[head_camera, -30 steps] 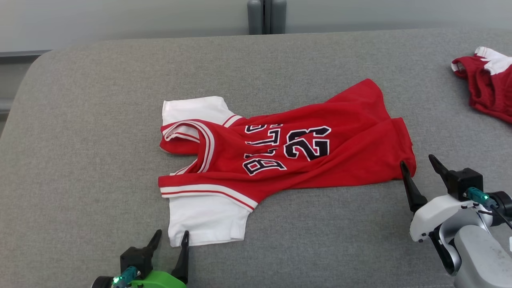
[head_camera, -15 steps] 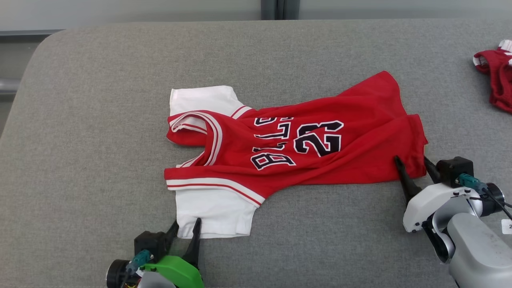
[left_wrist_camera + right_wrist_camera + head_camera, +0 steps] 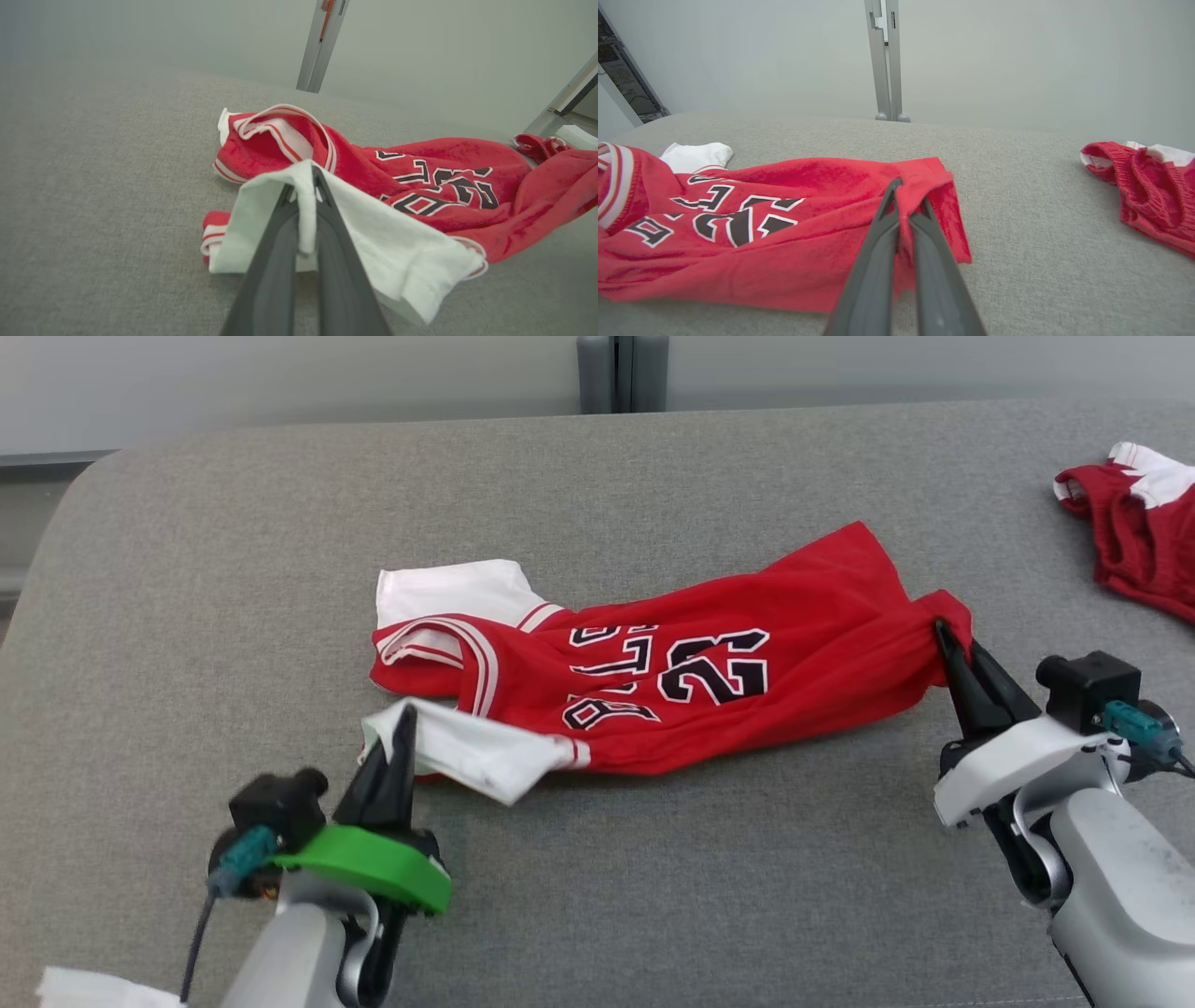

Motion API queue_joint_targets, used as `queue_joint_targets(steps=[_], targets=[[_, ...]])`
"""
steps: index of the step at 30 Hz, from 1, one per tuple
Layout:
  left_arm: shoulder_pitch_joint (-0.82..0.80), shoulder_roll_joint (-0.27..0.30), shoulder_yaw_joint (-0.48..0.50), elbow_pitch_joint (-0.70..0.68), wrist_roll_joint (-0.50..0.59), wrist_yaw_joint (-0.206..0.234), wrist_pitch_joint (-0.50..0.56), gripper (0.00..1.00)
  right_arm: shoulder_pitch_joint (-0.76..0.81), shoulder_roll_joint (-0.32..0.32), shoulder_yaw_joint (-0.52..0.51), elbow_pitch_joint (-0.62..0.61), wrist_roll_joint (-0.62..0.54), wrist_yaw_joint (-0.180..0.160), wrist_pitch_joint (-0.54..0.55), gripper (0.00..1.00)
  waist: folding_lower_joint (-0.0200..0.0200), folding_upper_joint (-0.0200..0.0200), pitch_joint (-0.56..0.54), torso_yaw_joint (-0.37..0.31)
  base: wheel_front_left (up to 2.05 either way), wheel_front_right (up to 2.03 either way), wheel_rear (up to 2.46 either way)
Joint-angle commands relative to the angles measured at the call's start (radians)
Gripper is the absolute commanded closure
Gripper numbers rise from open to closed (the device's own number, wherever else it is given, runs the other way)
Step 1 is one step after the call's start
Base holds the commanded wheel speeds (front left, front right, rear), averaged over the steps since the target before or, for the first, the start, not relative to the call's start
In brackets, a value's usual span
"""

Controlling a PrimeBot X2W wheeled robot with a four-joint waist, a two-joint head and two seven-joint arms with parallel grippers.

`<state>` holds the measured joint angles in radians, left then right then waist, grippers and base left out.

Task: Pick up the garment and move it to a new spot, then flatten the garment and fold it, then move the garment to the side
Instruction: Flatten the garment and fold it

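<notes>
Garment (image 3: 803,616) lies on grey surface (image 3: 187,569); left gripper (image 3: 406,712) pinches its white sleeve (image 3: 476,756), right gripper (image 3: 941,628) pinches its red hem corner (image 3: 950,609).

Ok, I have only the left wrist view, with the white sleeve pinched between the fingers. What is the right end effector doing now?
Observer: The right end effector is shut on the red hem corner of the jersey.
Operator: Does the middle of the jersey hang in the air?
Observer: No, in the head view its middle rests on the grey surface.
Operator: Is there another thing near the right arm?
Observer: Yes, a second red and white garment lies further to the right, apart from the jersey.
</notes>
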<state>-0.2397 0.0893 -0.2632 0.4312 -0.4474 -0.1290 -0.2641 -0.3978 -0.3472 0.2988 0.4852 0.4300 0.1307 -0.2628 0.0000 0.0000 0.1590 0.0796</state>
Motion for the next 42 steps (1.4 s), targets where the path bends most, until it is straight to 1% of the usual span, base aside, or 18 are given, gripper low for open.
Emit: queue_joint_targets(steps=[1,5,7,8,10,15,20,24,26,29,34,37,40,42], targets=[[-0.053,0.021,-0.005,-0.017,-0.012,-0.003,0.001,1.0,-0.026,-0.006,0.0,-0.02,0.016,0.0,-0.002,1.0,0.0,0.0,-0.004,-0.007,0.0,0.0,0.0],[-0.227,0.092,-0.048,-0.027,-0.027,-0.003,0.008,1.0,-0.121,-0.024,0.032,-0.041,0.072,0.0,0.001,1.0,0.0,0.0,0.024,-0.018,0.0,0.0,0.0],[-0.34,0.12,-0.058,-0.022,-0.055,-0.003,0.029,1.0,-0.203,-0.035,0.053,-0.041,0.108,0.0,0.019,1.0,0.0,0.0,0.051,-0.025,0.0,0.0,0.0],[-0.419,0.144,-0.059,-0.014,-0.074,-0.003,0.051,1.0,-0.266,-0.036,0.061,-0.038,0.14,0.0,0.04,1.0,0.0,0.0,0.078,-0.032,0.0,0.0,0.0],[-0.553,0.168,-0.058,0.01,-0.112,-0.003,0.086,1.0,-0.371,-0.042,0.063,-0.019,0.194,0.0,0.077,1.0,0.0,0.0,0.121,-0.039,0.0,0.0,0.0],[-0.905,0.202,-0.053,0.12,-0.181,-0.003,0.156,1.0,-0.659,-0.042,0.034,0.074,0.304,0.0,0.164,1.0,0.0,0.0,0.23,-0.048,0.0,0.0,0.0],[-1.237,0.209,-0.082,0.247,-0.176,-0.003,0.164,1.0,-0.94,-0.023,0.014,0.195,0.336,0.0,0.19,1.0,0.0,0.0,0.306,-0.071,0.0,0.0,0.0],[-1.435,0.211,-0.083,0.347,-0.18,-0.003,0.141,1.0,-1.107,-0.001,0.022,0.285,0.334,0.0,0.181,1.0,0.0,0.0,0.334,-0.092,0.0,0.0,0.0],[-1.503,0.21,-0.099,0.388,-0.162,-0.003,0.129,1.0,-1.166,-0.003,0.049,0.32,0.315,0.0,0.172,1.0,0.0,0.0,0.34,-0.097,0.0,0.0,0.0],[-1.591,0.198,-0.117,0.432,-0.153,-0.003,0.123,1.0,-1.241,-0.003,0.076,0.361,0.316,0.0,0.16,1.0,0.0,0.0,0.349,-0.101,0.0,0.0,0.0],[-1.671,0.187,-0.154,0.5,-0.156,-0.003,0.107,1.0,-1.318,-0.009,0.133,0.413,0.329,0.0,0.144,1.0,0.0,0.0,0.371,-0.101,0.0,0.0,0.0],[-1.663,0.179,-0.18,0.527,-0.17,-0.003,0.095,1.0,-1.321,-0.009,0.162,0.429,0.348,0.0,0.13,1.0,0.0,0.0,0.387,-0.101,0.0,0.0,0.0],[-1.621,0.174,-0.192,0.541,-0.209,-0.003,0.072,1.0,-1.295,-0.02,0.201,0.428,0.372,0.0,0.114,1.0,0.0,0.0,0.403,-0.099,0.0,0.0,0.0],[-1.578,0.176,-0.214,0.532,-0.216,-0.003,0.05,1.0,-1.261,-0.033,0.232,0.417,0.383,0.0,0.096,1.0,0.0,0.0,0.407,-0.096,0.0,0.0,0.0]])
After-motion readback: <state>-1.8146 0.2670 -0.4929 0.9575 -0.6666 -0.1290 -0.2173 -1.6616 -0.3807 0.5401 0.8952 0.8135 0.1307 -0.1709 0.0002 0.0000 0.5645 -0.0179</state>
